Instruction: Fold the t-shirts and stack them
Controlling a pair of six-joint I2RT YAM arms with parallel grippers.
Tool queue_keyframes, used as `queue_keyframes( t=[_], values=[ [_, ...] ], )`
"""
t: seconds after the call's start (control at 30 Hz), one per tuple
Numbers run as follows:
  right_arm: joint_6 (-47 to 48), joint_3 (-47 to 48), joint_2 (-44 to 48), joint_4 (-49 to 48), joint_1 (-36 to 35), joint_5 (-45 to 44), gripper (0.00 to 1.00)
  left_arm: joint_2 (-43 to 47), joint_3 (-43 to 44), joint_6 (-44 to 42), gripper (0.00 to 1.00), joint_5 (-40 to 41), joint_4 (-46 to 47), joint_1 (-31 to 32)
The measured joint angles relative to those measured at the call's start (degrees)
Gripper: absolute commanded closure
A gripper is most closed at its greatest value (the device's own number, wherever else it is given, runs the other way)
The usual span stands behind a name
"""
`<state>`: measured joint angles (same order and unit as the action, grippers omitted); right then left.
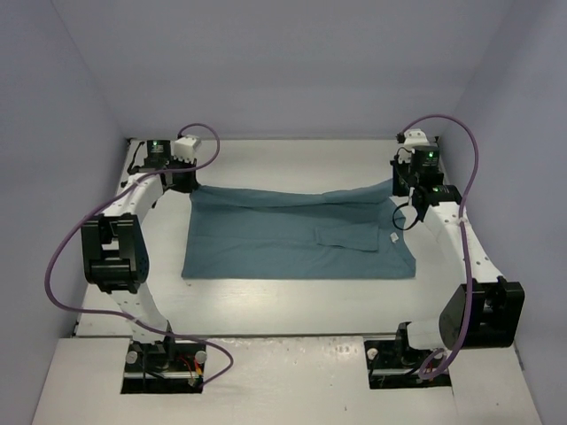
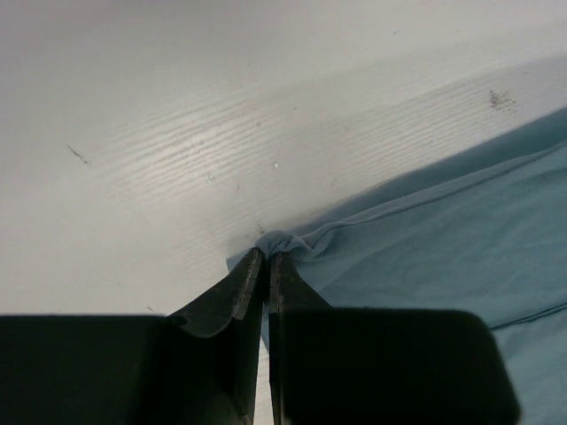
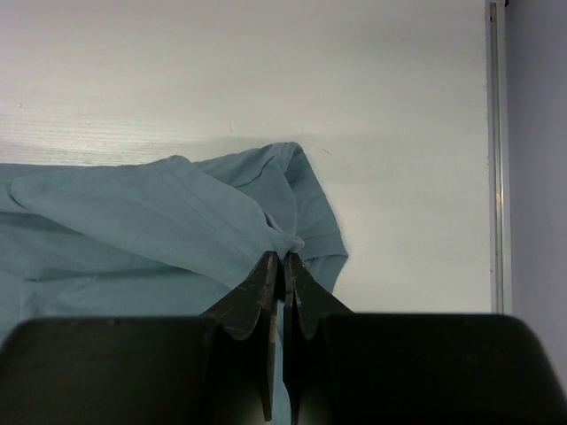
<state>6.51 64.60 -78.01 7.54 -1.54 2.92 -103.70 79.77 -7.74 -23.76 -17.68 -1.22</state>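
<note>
A teal-blue t-shirt (image 1: 292, 239) lies spread across the middle of the white table, with a small white label (image 1: 392, 237) near its right side. My left gripper (image 1: 188, 180) is at the shirt's far left corner, shut on a pinch of fabric (image 2: 276, 243). My right gripper (image 1: 400, 184) is at the far right corner, shut on the cloth (image 3: 291, 244) by a sleeve (image 3: 310, 212). The far edge of the shirt sags between both grippers.
The white table (image 1: 292, 159) is boxed in by pale walls at the back and both sides. A metal strip (image 3: 494, 159) runs along the table's right edge. Purple cables (image 1: 62, 257) loop beside both arms.
</note>
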Motion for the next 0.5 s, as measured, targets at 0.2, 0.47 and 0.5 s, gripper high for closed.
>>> queue_keyframes(
  t=[0.2,0.47,0.5],
  values=[
    [-0.1,-0.86,0.68,-0.04,0.0,-0.29,1.0,2.85,-1.51,-4.8,1.0,-4.9,1.95,0.14],
    [-0.38,-3.66,2.84,0.0,0.0,-1.03,1.0,6.71,-6.13,-11.16,1.0,-11.08,2.41,0.1],
    [-0.47,-3.83,3.06,-0.03,0.0,-1.31,1.0,6.98,-6.87,-11.51,1.0,-11.58,2.75,0.03]
  ],
)
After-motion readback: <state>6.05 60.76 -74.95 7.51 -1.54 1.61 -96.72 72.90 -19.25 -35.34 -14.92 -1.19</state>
